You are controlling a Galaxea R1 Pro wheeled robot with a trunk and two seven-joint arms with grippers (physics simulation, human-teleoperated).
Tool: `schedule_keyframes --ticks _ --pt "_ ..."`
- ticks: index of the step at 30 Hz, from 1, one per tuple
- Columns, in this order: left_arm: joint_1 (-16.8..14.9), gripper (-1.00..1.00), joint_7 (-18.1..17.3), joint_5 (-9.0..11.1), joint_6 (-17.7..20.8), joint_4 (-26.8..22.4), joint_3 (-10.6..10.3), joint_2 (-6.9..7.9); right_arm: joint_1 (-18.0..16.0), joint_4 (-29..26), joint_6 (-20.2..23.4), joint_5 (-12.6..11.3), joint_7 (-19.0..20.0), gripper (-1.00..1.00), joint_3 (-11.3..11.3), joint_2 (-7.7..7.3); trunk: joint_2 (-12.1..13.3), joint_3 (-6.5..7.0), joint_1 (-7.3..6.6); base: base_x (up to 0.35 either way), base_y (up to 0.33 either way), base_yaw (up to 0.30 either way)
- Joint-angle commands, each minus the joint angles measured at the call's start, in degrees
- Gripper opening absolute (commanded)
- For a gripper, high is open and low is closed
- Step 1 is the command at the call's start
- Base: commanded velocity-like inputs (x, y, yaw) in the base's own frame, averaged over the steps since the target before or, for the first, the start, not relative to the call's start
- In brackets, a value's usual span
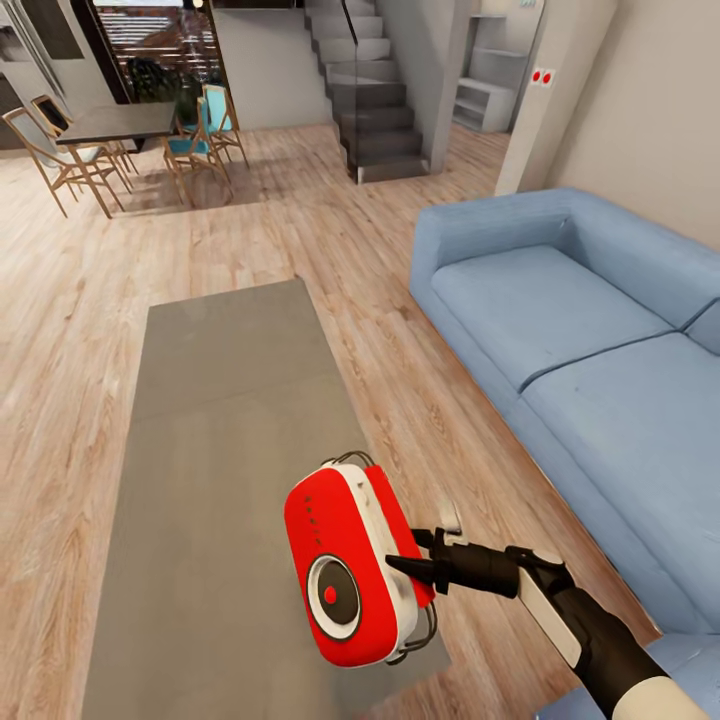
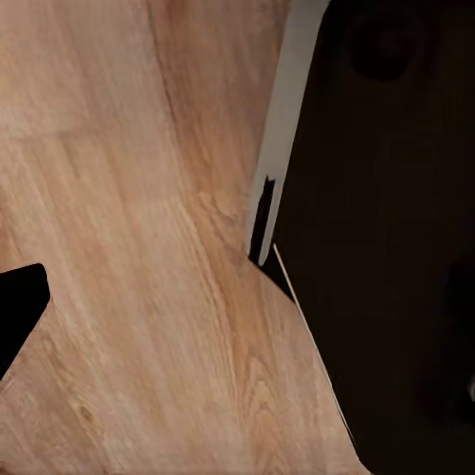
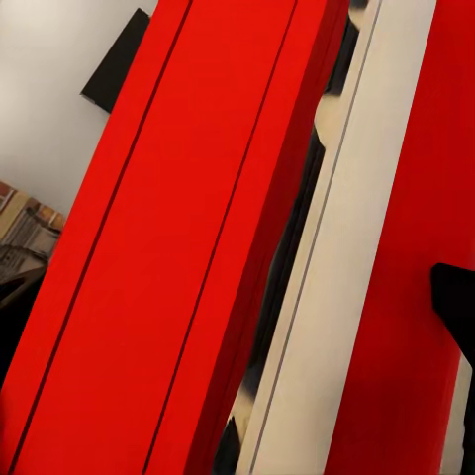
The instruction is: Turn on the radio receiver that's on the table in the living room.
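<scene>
The red radio receiver (image 1: 350, 575) is held tilted in the air above the near end of the grey-taupe table (image 1: 220, 400), its white-ringed dial (image 1: 332, 595) facing up toward me. My right gripper (image 1: 410, 555) is closed on the radio and reaches in from the right, its black fingertips against the radio's white-striped side. The right wrist view looks at the radio's red shell (image 3: 198, 247) and white stripe (image 3: 336, 297) from very close, with dark fingers (image 3: 117, 59) at either edge. In the left wrist view one black finger (image 2: 18, 307) of my left gripper hangs over the plank floor.
A light-blue sectional sofa (image 1: 580, 330) runs along the right, with a strip of wood floor (image 1: 400, 380) between it and the table. Far back stand a dark dining table (image 1: 120, 122) with wooden chairs and a grey staircase (image 1: 370, 90).
</scene>
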Motion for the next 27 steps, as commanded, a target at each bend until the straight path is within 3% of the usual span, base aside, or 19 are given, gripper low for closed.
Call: schedule_keyframes --ticks 1,7,11,14,17,22,27 --pt "0.0 1.00 0.0 0.0 0.6 -1.1 0.0 0.00 0.0 0.0 0.0 0.0 0.0 -1.00 0.0 0.01 0.4 0.19 -0.23 0.000 0.000 0.000" --pt "0.5 1.00 -2.5 0.1 9.4 -17.5 -0.1 -0.17 0.0 0.4 0.0 2.2 -0.1 -1.00 0.0 0.09 2.8 1.26 -1.55 0.000 0.000 0.000" --pt "0.7 1.00 -8.5 0.3 20.8 -29.9 0.0 -0.18 0.0 0.5 0.0 2.6 -0.2 -1.00 0.0 0.12 4.4 1.98 -2.42 0.000 0.000 0.000" --pt "0.7 1.00 -12.8 0.3 26.8 -36.8 0.1 -0.12 0.0 0.5 -0.1 2.6 -0.3 -1.00 0.0 0.13 5.6 2.52 -3.08 0.000 0.000 0.000" --pt "0.7 1.00 -16.6 0.3 30.0 -42.4 0.1 -0.09 0.0 0.5 -0.1 2.7 -0.4 -1.00 0.1 0.13 6.8 3.06 -3.74 0.000 0.000 0.000" --pt "0.7 1.00 -20.6 0.4 31.8 -49.2 0.2 -0.08 0.0 0.4 -0.1 2.9 -0.4 -1.00 0.0 0.13 8.8 3.96 -4.84 0.000 0.000 0.000" --pt "0.7 1.00 -22.3 0.5 32.1 -51.8 0.4 -0.05 0.0 0.4 -0.1 2.9 -0.4 -1.00 0.0 0.13 9.6 4.32 -5.28 0.000 0.000 0.000"
